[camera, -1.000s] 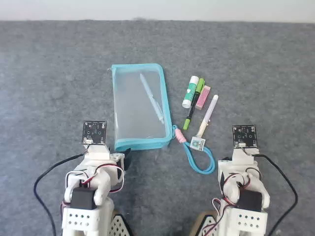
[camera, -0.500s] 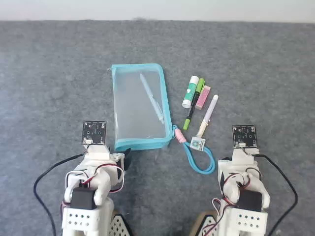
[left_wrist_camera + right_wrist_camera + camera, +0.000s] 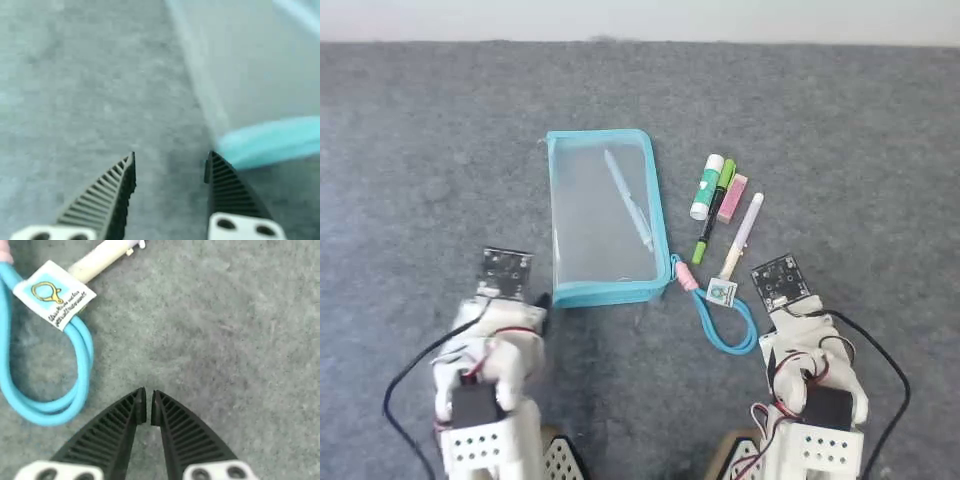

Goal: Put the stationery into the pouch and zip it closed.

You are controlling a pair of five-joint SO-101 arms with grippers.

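Note:
The clear pouch with teal trim lies flat mid-table, a pale pen inside it. To its right lie a glue stick, a green marker, a pink eraser and a white pen. A teal strap loop with a tag trails from the pouch's near right corner. My left gripper is open over bare mat, just short of the pouch's near left corner. My right gripper is shut and empty, beside the strap loop and its tag.
Grey felt mat covers the whole table, with open room left of the pouch and right of the stationery. Both arm bases stand at the near edge, the left arm and the right arm, with black cables looping beside them.
The left arm has swung slightly left near the pouch's near left corner. The right wrist has turned left toward the strap loop. Pouch and stationery have not moved.

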